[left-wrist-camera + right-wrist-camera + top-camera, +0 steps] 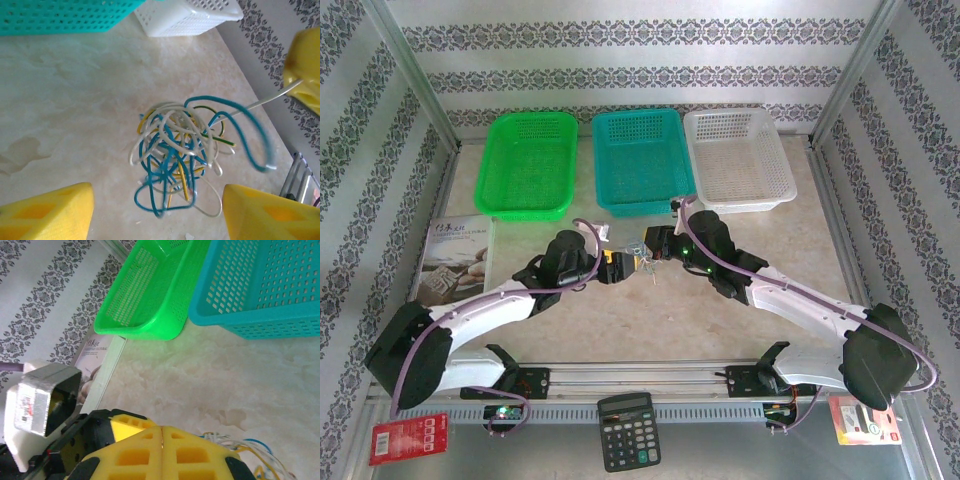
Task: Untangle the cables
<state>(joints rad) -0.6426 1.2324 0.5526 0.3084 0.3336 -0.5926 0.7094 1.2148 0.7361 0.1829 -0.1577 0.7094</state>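
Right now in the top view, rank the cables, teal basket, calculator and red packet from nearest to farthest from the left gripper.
1. cables, just right of the left gripper
2. teal basket, beyond it
3. calculator, near edge
4. red packet, near-left corner

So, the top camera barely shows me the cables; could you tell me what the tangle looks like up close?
Observer: The clump of thin teal, white and yellow wire strands is one loose knot, all three colours interlaced.
Operator: Thank you. Is either arm gripping it?
Observer: The right gripper has shut jaws, and one white strand runs from the clump to them.
Operator: And the left?
Observer: The left gripper holds its jaws open either side of the clump, touching nothing.
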